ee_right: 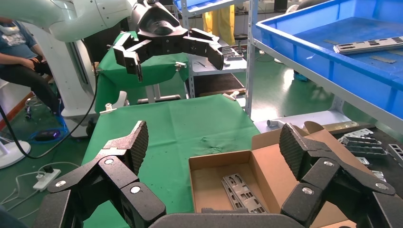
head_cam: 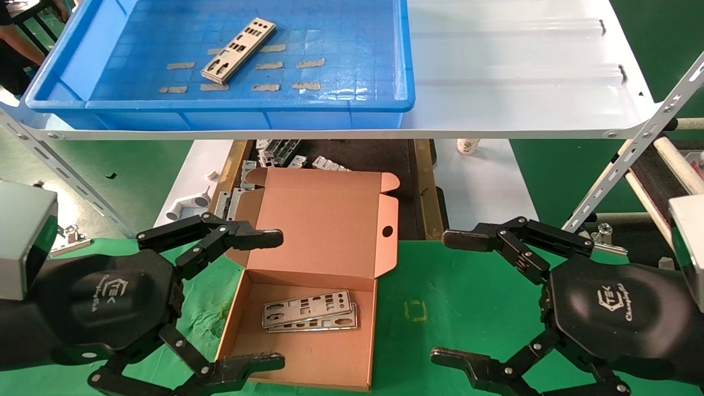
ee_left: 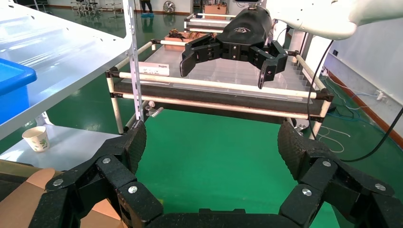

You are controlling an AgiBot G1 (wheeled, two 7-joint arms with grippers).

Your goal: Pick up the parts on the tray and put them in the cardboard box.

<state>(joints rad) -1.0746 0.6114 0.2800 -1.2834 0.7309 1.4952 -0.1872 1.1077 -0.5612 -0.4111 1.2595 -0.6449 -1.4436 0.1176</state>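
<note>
Left gripper (head_cam: 278, 300): hanging low over the green mat right at the box's left wall, fingers spread wide, nothing in them.
Right gripper (head_cam: 443, 300): same deal on the other side, wide apart and empty, off to the right of the box.
Cardboard box (head_cam: 352, 341): lid flipped up, two plates (head_cam: 308, 318) stacked inside already.
Last part (head_cam: 238, 50): one punched plate lying diagonal in the blue tray (head_cam: 247, 104), up on the white shelf (head_cam: 522, 82), well away from both pincers.
Risk: honestly that plate's thin and flat on the floor, so fingers could just skate over it or snag the tape strips (head_cam: 269, 65); reaching up might also clip the shelf edge or box lid.
</note>
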